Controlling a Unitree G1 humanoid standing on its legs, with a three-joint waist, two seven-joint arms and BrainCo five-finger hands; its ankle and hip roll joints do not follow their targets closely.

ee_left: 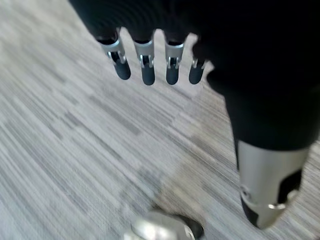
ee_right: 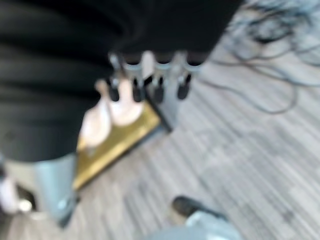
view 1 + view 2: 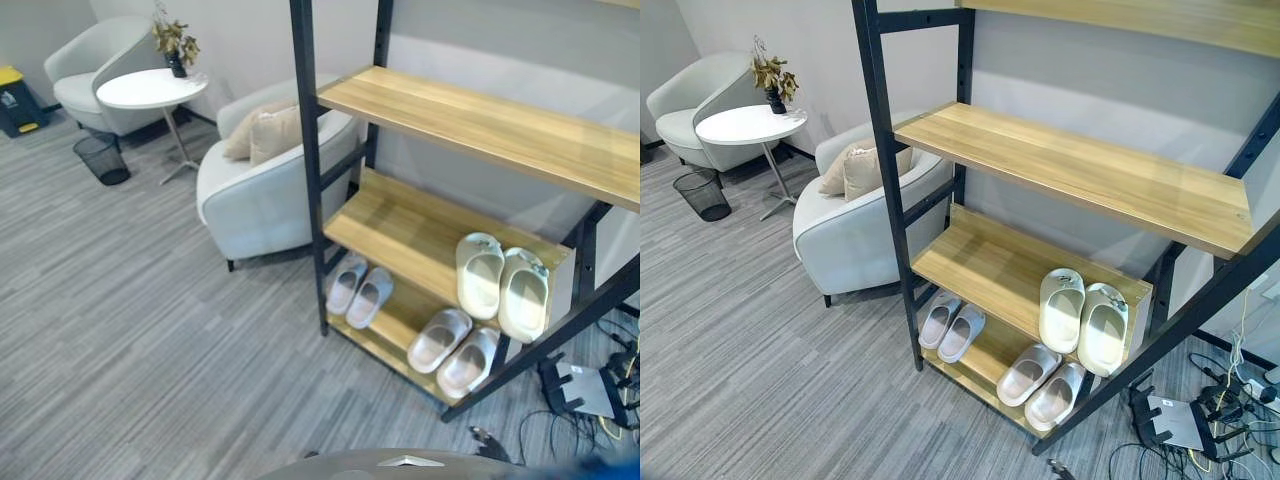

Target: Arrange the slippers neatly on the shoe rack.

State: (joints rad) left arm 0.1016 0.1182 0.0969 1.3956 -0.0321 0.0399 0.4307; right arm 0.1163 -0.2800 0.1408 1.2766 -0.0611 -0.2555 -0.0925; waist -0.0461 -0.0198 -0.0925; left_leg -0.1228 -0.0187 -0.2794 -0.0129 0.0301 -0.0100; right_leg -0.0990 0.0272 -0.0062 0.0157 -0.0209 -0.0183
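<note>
The shoe rack (image 3: 420, 230) has a black frame and wooden shelves. A cream pair of slippers (image 3: 502, 285) lies side by side at the right end of its middle shelf. On the bottom shelf sit a grey pair (image 3: 360, 292) at the left and a beige pair (image 3: 453, 350) at the right. My left hand (image 1: 146, 62) hangs over bare carpet, fingers straight, holding nothing. My right hand (image 2: 137, 80) is open too, above the floor. Past its fingers show the beige slippers (image 2: 112, 112) on the bottom shelf's corner (image 2: 120, 140).
A white armchair (image 3: 265, 190) with cushions stands against the rack's left post. Behind it are a round white table (image 3: 150, 88), a second armchair (image 3: 95, 60) and a black mesh bin (image 3: 102, 158). Cables and a power box (image 3: 585, 390) lie on the floor right of the rack.
</note>
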